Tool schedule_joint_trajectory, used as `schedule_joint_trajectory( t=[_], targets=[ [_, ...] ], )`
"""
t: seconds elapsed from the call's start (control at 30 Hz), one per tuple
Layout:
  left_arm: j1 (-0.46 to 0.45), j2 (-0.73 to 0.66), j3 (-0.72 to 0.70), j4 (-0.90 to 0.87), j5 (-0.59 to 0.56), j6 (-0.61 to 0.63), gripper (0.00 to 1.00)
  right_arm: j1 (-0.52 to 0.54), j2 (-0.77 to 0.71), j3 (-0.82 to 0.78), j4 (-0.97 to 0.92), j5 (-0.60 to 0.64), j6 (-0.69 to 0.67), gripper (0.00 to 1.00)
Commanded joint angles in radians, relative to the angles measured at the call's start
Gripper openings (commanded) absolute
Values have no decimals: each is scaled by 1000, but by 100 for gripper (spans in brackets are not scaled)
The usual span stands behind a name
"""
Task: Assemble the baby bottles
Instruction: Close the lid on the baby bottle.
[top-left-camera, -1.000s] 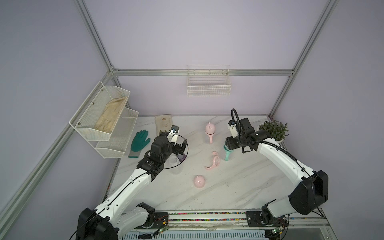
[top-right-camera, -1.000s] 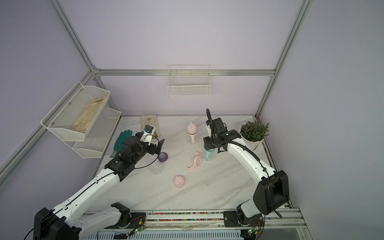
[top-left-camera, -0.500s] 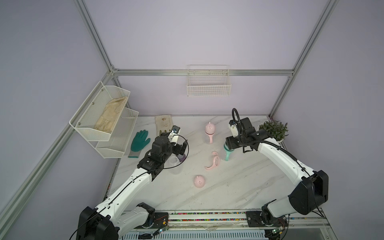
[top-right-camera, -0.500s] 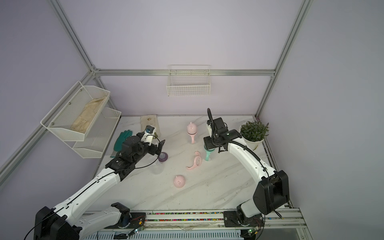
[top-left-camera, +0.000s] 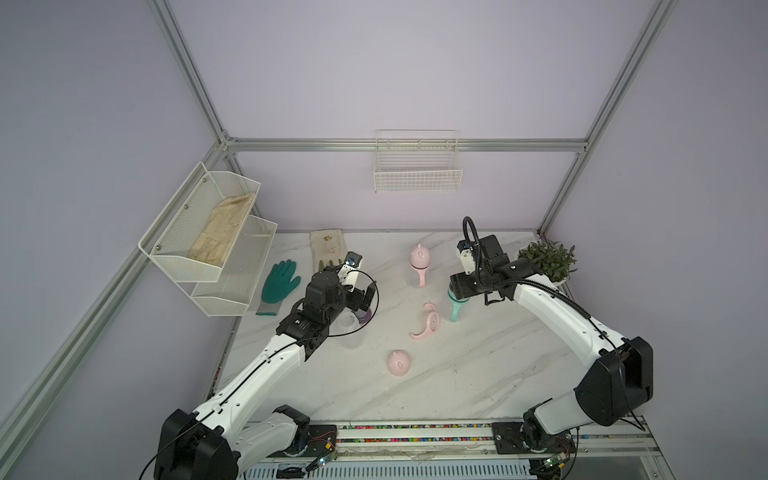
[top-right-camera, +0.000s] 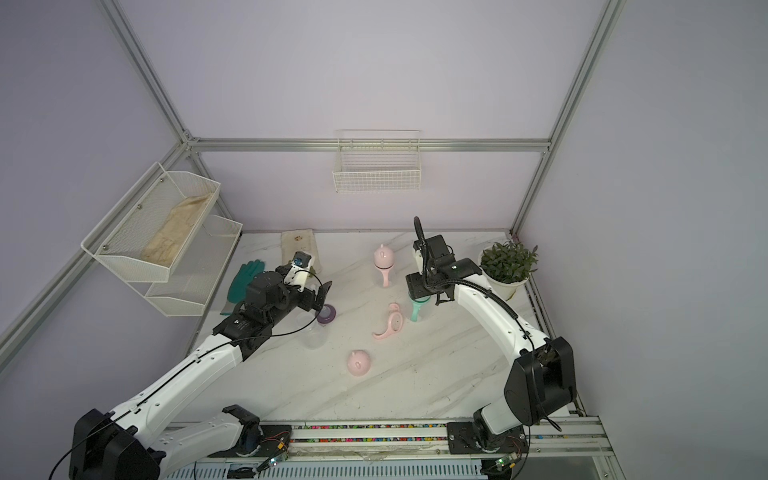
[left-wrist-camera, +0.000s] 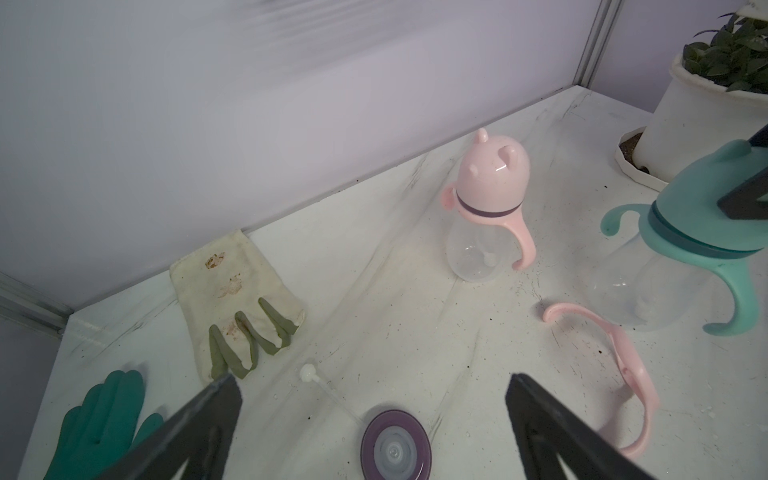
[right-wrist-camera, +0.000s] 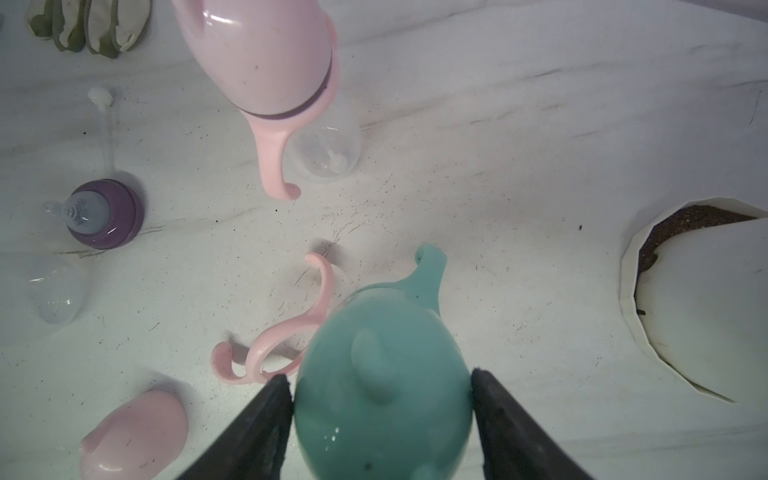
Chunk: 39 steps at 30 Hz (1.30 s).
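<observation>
Right wrist view shows the right fingers (right-wrist-camera: 257, 428) on both sides of the mint bottle's (right-wrist-camera: 382, 374) eared cap, right up against it. I cannot tell if they squeeze the cap or only touch it. The mint bottle stands up on the desk (top-left-camera: 478, 374), a little right of the middle in both top views, with its cap and handles on. Just beside it, toward the middle of the frame, a pink handle ring (top-left-camera: 428, 326) lies flat on the desk, on its own. A pink bottle (top-left-camera: 419, 266) stands further up in the frame, near the back wall, all put together with cap and handles. A pink cap (top-left-camera: 399, 363) stands upright, ears up, lower down in the frame, well apart from the other things.

The left fingers (left-wrist-camera: 208, 415) are wide apart and hold nothing. In the left wrist view a purple ring (left-wrist-camera: 395, 446) lies on the desk under the space between them, and a thin straw (left-wrist-camera: 320, 382) with a white tip runs from it across the desk. A clear bottle (top-right-camera: 313, 332) with no top stands just beside the purple ring, close to the left arm in both top views.

A plant pot (top-left-camera: 546, 262) sits at the right edge of the desk. A green glove (top-left-camera: 280, 282) and a white glove (top-left-camera: 328, 247) lie at the upper left of the desk.
</observation>
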Motion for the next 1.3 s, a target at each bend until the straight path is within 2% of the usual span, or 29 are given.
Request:
schedule_joint_trajectory(
  t=[0.0, 0.37, 0.77, 1.17, 1.27],
  targets=[
    [6, 12, 56, 15, 25, 12, 100, -7, -22, 22, 38, -20, -14, 74],
    [4, 42, 71, 41, 71, 0, 100, -7, -25, 68, 46, -31, -14, 79],
    [4, 42, 63, 38, 68, 15, 100, -10, -72, 2, 44, -28, 5, 68],
    [4, 55, 62, 51, 64, 4, 100, -15, -97, 16, 81, 16, -14, 70],
    [4, 68, 67, 57, 101, 4, 100, -28, -82, 9, 129, -23, -32, 70]
  ],
)
